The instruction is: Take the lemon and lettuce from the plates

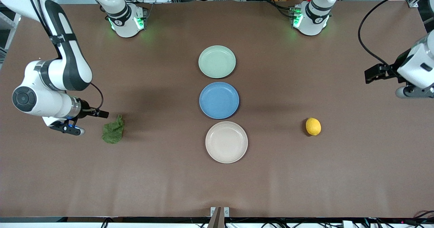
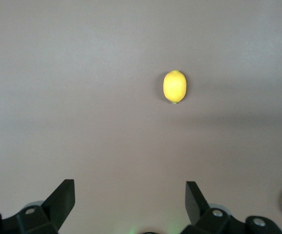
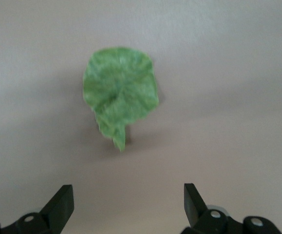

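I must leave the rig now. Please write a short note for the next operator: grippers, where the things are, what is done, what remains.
Left gripper: open, empty, above the table at the left arm's end.
Right gripper: open, empty, beside the lettuce.
Lettuce lies on the table at the right arm's end; lemon on the table toward the left arm's end.
Mint plate and beige plate hold nothing.
Done: both items are off the plates. Left: nothing visible.

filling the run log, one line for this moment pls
lemon: on table | lettuce: on table | plates: bare | left gripper: open | right gripper: open
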You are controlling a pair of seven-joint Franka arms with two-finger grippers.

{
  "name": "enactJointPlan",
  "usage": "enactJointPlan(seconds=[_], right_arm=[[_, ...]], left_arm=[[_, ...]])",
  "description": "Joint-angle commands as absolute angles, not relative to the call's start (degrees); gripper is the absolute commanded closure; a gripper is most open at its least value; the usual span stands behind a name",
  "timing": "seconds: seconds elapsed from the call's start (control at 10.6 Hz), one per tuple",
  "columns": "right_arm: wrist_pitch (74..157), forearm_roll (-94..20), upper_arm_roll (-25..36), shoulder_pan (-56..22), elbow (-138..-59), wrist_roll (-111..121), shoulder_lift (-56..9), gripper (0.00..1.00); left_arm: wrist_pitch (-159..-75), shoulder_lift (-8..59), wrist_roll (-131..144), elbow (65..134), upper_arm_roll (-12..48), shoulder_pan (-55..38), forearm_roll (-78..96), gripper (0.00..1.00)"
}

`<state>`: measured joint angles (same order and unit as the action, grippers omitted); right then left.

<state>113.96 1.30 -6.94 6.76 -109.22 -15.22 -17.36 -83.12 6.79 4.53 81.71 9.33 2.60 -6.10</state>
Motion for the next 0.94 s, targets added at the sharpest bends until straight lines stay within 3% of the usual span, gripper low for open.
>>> enactJointPlan(seconds=[0.0,0.47,0.85], right_arm=[[113.1,1.8,-7.3,7.4,-117.6,-14.6,-8.6,0.00],[113.5,1.7,-7.5,7.5,-119.9,-12.9,-1.9,0.00],[113.1,1.4,-7.5,7.5,-111.4,-11.8,-1.2,0.00]], left_arm=[[-83.7,3.9,4.0,83.5,10.0,3.7,-4.5,0.00],[-84.6,3.3,3.4,83.8,9.5,4.2,-1.4,0.00],[-87.4,3.2,3.5,86.9,10.2,5.5,-0.4,0.00]])
